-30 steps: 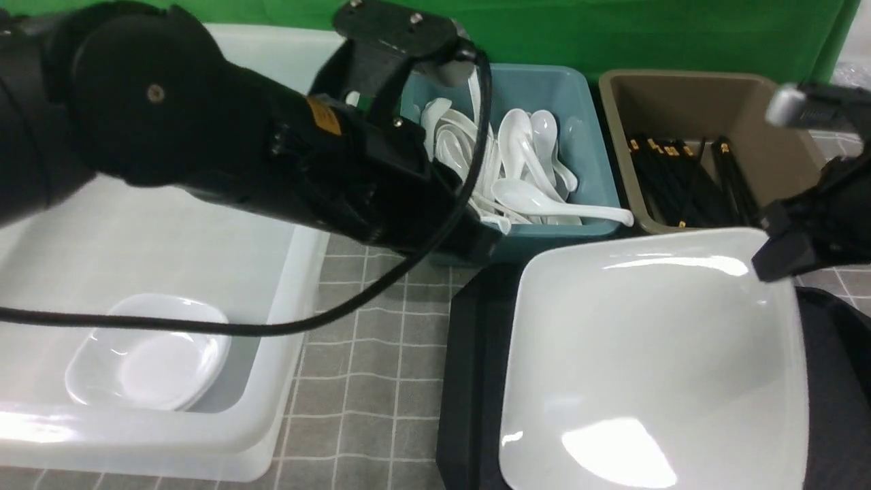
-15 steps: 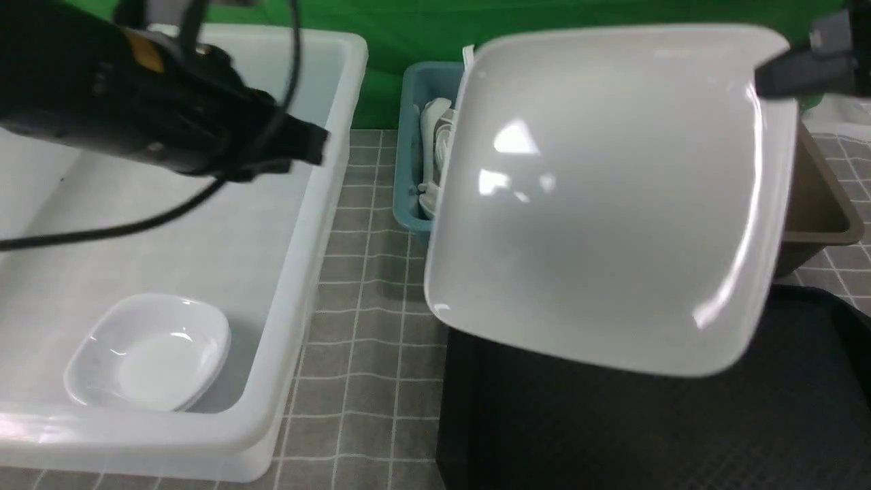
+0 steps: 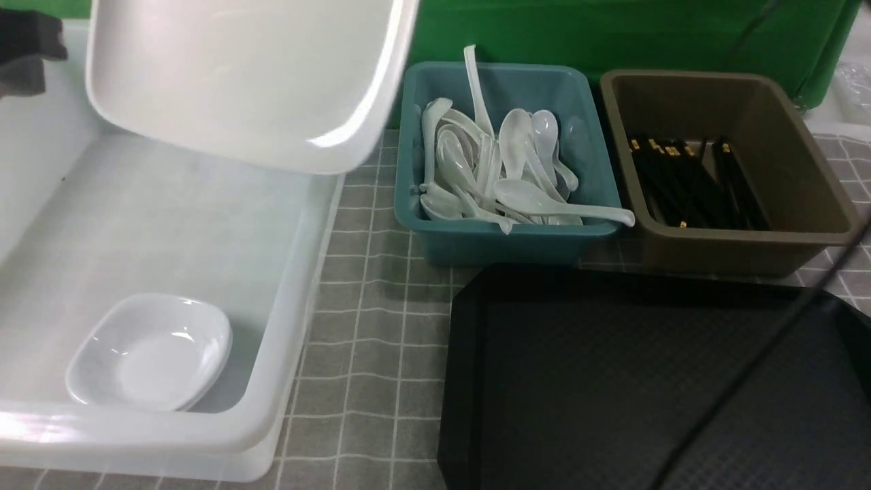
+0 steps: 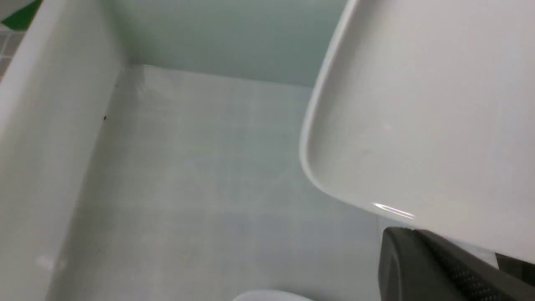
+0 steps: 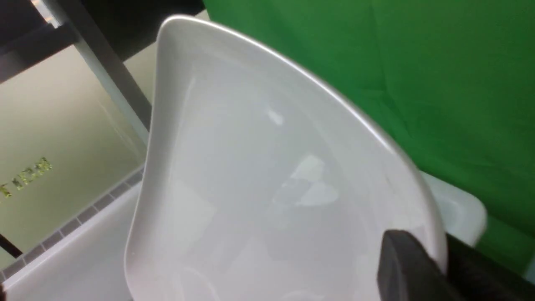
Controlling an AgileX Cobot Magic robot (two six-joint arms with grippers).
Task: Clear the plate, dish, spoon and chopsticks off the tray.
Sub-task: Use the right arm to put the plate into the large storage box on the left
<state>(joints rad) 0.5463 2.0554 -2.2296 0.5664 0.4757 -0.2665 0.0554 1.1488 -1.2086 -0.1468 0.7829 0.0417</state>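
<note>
The only lettering is a row of gold-green characters (image 5: 25,177) on the beige wall (image 5: 62,121) beside the plate (image 5: 271,167), too blurred to read.

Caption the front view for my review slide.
White plate hangs tilted over the translucent bin holding a small dish; black tray at right.

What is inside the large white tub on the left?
One small white dish lies at the tub's near end. The plate, held above, hides the tub's far end.
</note>
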